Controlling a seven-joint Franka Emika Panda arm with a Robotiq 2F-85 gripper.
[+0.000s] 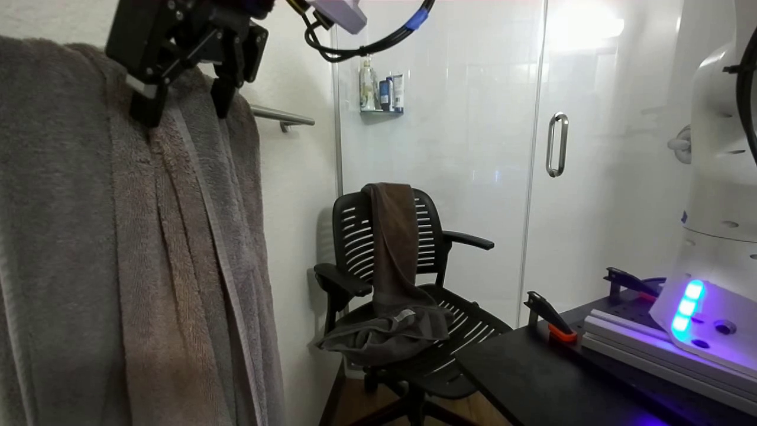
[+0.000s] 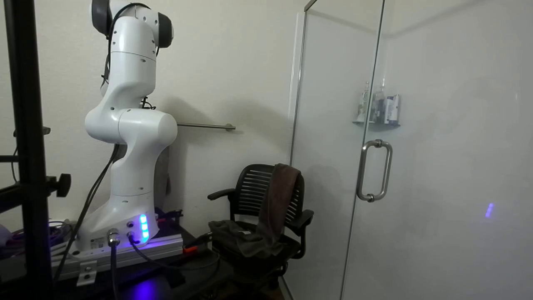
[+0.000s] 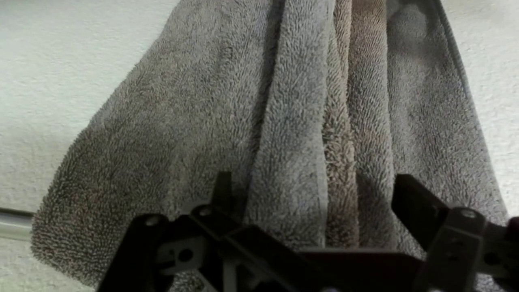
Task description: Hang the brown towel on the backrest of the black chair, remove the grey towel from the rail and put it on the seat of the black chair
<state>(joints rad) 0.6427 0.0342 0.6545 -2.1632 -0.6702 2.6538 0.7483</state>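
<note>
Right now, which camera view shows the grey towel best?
The wrist view: the grey towel fills most of it close up, though the gripper covers part. Exterior views show the towel cropped at left, or just a strip peeking past the arm.

The rail [image 1: 275,113] bears the grey towel [image 1: 142,248], the backrest [image 1: 339,236] the brown towel [image 1: 395,236], the seat [image 1: 436,381] a rumpled dark grey cloth [image 1: 387,342].
</note>
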